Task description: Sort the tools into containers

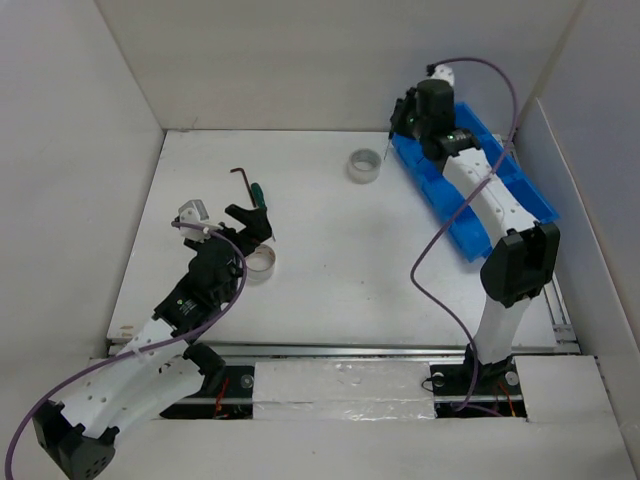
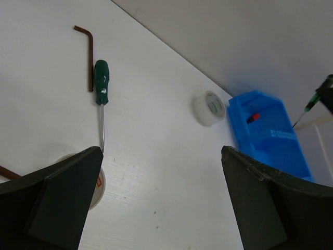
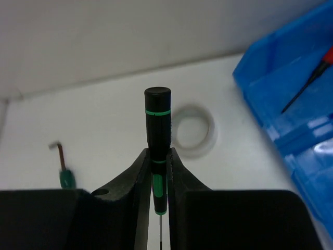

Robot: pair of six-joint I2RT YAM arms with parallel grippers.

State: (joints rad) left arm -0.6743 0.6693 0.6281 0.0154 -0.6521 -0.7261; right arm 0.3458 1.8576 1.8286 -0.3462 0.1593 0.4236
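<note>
Patience is paying here: the right hand (image 3: 159, 156), clenching the thin black green-banded screwdriver (image 3: 157, 112) by its handle, is hovering at the far end of the bright blue divided plastic bin (image 3: 270, 88) in the upper right of the frame, and ought to be lowering before letting go.

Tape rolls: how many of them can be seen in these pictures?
2. One tape roll lies on the table near the far end of the blue bin. The second tape roll lies close by the left gripper. The arms may hide more.
</note>
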